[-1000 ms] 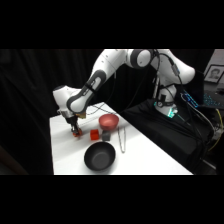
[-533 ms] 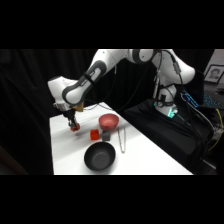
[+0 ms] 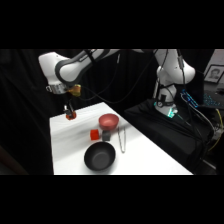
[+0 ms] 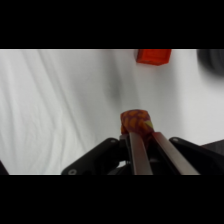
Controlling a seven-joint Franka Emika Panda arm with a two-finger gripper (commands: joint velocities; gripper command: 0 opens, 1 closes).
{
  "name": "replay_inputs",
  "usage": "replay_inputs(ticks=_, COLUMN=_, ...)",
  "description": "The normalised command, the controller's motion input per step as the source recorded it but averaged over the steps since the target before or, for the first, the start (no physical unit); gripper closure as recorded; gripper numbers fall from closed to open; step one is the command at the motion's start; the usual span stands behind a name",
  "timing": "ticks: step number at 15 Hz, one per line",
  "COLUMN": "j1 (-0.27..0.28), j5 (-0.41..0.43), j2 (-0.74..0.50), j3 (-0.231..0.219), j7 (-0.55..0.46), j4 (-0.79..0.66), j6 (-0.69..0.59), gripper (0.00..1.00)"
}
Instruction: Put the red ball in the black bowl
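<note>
My end effector (image 4: 142, 131) gripped the red ball (image 4: 136, 121) above the bench (image 3: 145, 155); the black bowl (image 4: 212, 61) seemed cut off at the frame's edge.

There are two bowls on the white table (image 3: 150, 150): one wide black bowl (image 3: 100, 156) and one smaller pink-red bowl (image 3: 109, 120). I count two small red pieces, one red ball (image 3: 70, 116) held up off the table at the tip of the one gripper (image 3: 69, 114) and one red cube (image 3: 94, 134) on the cloth. One pair of metal tongs (image 3: 121, 139) lies beside the bowls, and a single white arm (image 3: 75, 67) reaches over it all.
</note>
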Motion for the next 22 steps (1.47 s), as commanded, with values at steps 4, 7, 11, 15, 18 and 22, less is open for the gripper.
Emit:
replay_inputs(ticks=4, j1=0.108, j5=-0.086, j2=-0.46, j3=-0.019, j7=0.0, j4=-0.49, j6=0.06, gripper=0.96)
replay_inputs(ticks=7, j1=0.135, j5=-0.089, j2=-0.49, j3=0.024, j7=-0.02, j4=-0.62, j6=0.19, gripper=0.96)
replay_inputs(ticks=11, j1=0.142, j5=-0.092, j2=-0.43, j3=0.059, j7=-0.05, j4=-0.62, j6=0.3, gripper=0.96)
replay_inputs(ticks=15, j1=0.149, j5=-0.102, j2=-0.37, j3=0.085, j7=-0.05, j4=-0.56, j6=0.34, gripper=0.96)
replay_inputs(ticks=18, j1=0.139, j5=-0.119, j2=-0.33, j3=0.083, j7=-0.03, j4=-0.48, j6=0.3, gripper=0.96)
replay_inputs(ticks=22, j1=0.1, j5=-0.109, j2=-0.25, j3=0.081, j7=-0.03, j4=-0.36, j6=0.28, gripper=0.96)
